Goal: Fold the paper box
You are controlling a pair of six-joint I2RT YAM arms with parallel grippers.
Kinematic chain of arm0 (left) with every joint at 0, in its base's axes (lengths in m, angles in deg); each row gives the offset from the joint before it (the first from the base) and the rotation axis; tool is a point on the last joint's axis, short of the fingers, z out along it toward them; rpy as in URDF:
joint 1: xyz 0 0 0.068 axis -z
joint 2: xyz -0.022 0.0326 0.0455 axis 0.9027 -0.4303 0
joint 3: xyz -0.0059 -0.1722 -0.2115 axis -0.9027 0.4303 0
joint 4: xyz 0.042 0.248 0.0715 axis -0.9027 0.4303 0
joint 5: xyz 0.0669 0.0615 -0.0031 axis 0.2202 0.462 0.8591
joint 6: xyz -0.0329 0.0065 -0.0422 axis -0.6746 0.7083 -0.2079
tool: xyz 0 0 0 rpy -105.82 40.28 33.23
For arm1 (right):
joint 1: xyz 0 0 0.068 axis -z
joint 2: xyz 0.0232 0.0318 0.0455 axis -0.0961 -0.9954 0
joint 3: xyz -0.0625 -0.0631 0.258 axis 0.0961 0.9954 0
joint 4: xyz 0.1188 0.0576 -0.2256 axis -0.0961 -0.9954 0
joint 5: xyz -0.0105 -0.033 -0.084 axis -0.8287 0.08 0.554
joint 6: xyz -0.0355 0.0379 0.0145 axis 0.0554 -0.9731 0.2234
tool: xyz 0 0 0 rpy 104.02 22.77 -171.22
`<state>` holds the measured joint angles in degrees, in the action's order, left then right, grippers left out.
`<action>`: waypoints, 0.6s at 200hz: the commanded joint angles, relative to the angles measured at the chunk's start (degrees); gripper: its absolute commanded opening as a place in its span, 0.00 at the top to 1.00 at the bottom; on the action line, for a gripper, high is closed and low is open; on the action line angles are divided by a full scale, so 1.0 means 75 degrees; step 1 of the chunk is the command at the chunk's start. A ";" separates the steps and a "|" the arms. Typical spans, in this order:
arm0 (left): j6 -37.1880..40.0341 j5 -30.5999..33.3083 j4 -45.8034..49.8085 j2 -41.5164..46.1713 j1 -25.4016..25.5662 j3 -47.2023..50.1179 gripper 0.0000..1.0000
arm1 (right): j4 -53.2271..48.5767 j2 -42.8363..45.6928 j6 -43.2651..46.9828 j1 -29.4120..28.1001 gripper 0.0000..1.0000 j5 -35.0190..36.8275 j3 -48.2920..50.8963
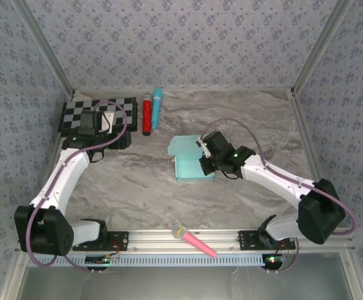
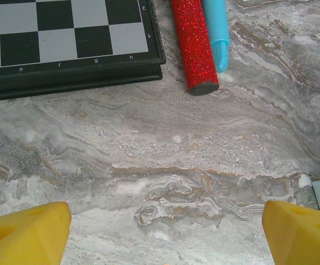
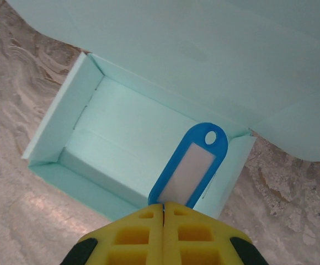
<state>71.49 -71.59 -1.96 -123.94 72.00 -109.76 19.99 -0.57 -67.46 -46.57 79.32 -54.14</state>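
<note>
Right gripper [image 3: 164, 212]: yellow fingers pressed together, pinching one end of a blue key tag [image 3: 190, 165]. The tag juts past the near rim of the paper box [image 3: 107, 124], above its open tray. The box sits mid-table, walls up, lid [image 3: 204, 44] open on the far side.

Left gripper [image 2: 163, 234]: fingers spread, holding nothing, over bare marble table [image 2: 204, 165] beside the checkerboard [image 2: 66, 33], well apart from the box.

Judgement: the tag likely goes inside before the lid closes. Lower it toward the tray floor, clear of the thin walls, release, then lift straight out. A nudge could slide or crumple the cardboard.
</note>
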 commanded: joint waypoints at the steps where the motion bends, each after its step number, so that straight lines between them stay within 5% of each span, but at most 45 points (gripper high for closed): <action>1: -0.0111 -0.0112 0.0074 -0.0031 -0.0037 -0.0155 0.10 | 0.0331 -0.0221 -0.0043 -0.0117 1.00 0.0737 0.0084; 120: -0.0102 -0.0091 0.0085 -0.0051 -0.0037 -0.0157 0.10 | 0.0137 -0.1586 -0.0456 -0.0923 1.00 0.2952 -0.0084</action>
<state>71.49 -71.59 -1.94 -123.99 72.00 -109.76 23.80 -9.97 -68.75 -52.56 95.05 -52.56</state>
